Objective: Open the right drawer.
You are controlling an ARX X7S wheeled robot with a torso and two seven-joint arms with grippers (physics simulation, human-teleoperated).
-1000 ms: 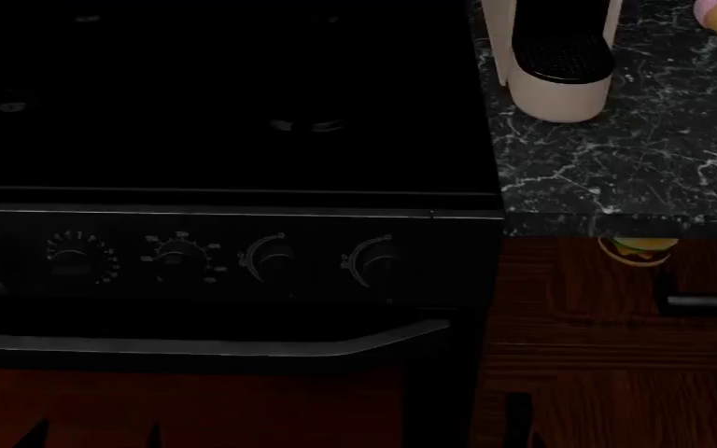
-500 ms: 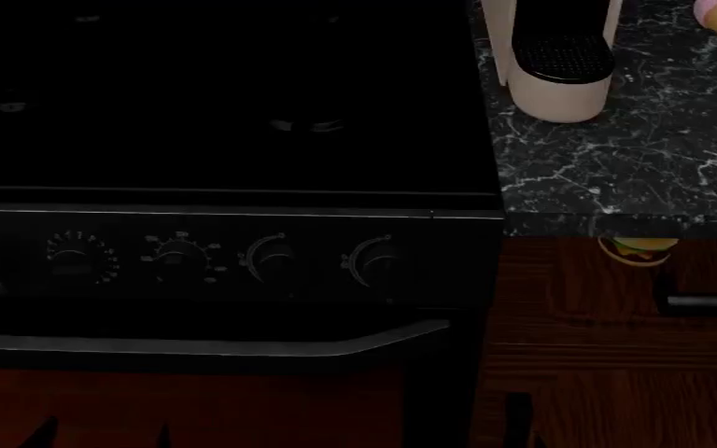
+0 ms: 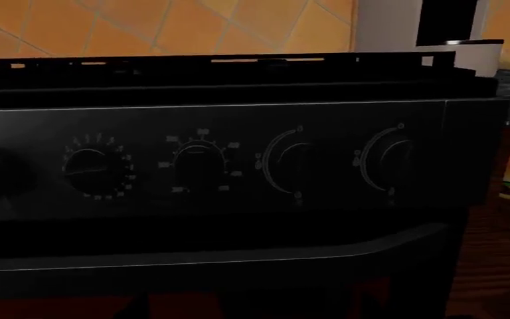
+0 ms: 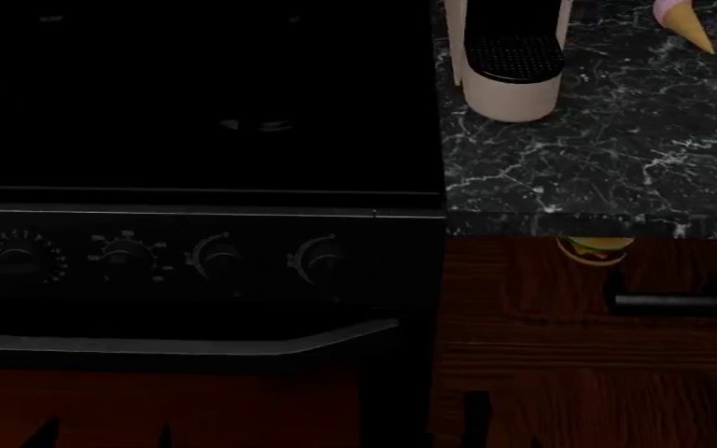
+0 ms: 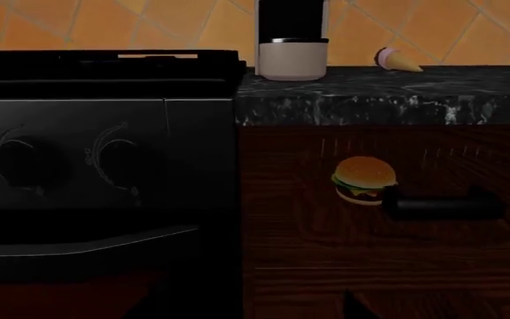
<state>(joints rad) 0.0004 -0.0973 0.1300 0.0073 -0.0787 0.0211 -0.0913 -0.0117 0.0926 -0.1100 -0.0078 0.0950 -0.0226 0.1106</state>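
The right drawer (image 4: 545, 313) is a dark reddish-brown wood front under the marble counter, right of the stove. It is closed, and its short dark bar handle (image 4: 676, 301) shows in the right wrist view (image 5: 443, 205) too. A small burger (image 5: 364, 179) sits against the drawer front beside the handle. My right gripper (image 5: 250, 307) is low and short of the drawer, left of the handle, its dim fingers spread. My left gripper (image 4: 104, 436) is low in front of the oven, with two dark fingertips (image 4: 42, 432) apart. Neither gripper holds anything.
A black stove with several knobs (image 4: 318, 261) and a long grey oven door handle (image 4: 184, 346) fills the left. On the dark marble counter (image 4: 608, 168) stand a beige coffee machine (image 4: 508, 70) and an ice-cream cone (image 4: 685, 25). An orange tiled wall (image 5: 104, 23) is behind.
The head view has shifted right, so the stove, counter and drawer sit further left and the whole drawer handle now shows. The grippers stay low at the bottom edge.
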